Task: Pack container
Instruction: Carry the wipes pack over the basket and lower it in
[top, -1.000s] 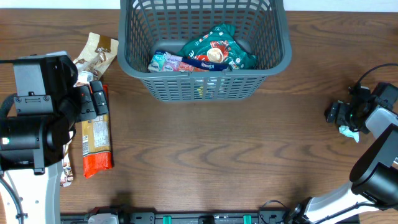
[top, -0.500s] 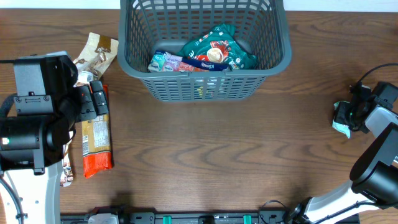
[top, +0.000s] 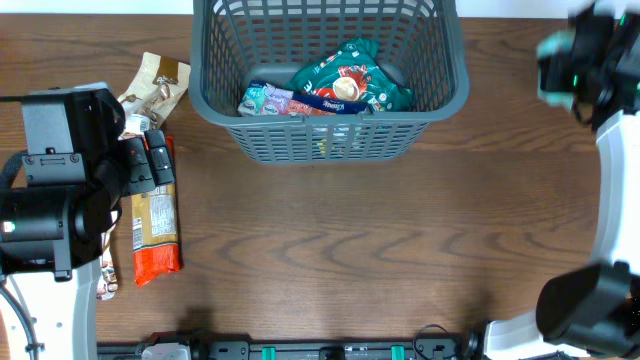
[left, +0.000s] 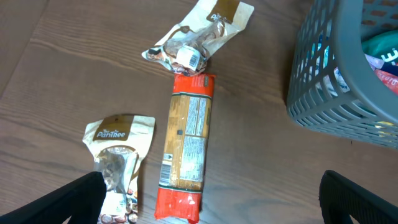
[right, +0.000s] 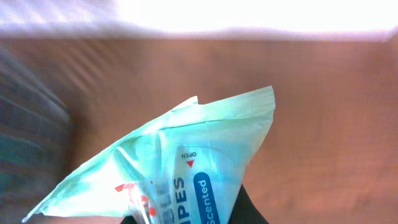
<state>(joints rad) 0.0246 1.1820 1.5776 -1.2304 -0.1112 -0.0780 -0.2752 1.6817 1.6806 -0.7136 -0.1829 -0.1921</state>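
The container (top: 455, 62), a dark grey slotted basket, stands at the back middle of the table with a green snack bag (top: 350, 80) and a few small packets (top: 265, 100) inside. My right gripper (top: 568, 55) hangs blurred to the right of the basket, shut on a pale green wipes pack (top: 552, 48). In the right wrist view the wipes pack (right: 186, 162) fills the frame above the right gripper (right: 193, 219), and the basket (right: 28, 99) is a dark blur at the left. My left gripper (left: 214, 208) stands open over an orange cracker packet (left: 186, 149), holding nothing.
On the table at the left lie the cracker packet (top: 155, 228) and two brown-and-white snack packets (left: 199, 34) (left: 118, 162). The basket's corner (left: 323, 93) stands to their right. The table's back edge runs just behind the basket.
My right gripper has shut on the wipes pack at the right table edge, then lifted it away toward the back right, beside the basket. The left arm has not moved.
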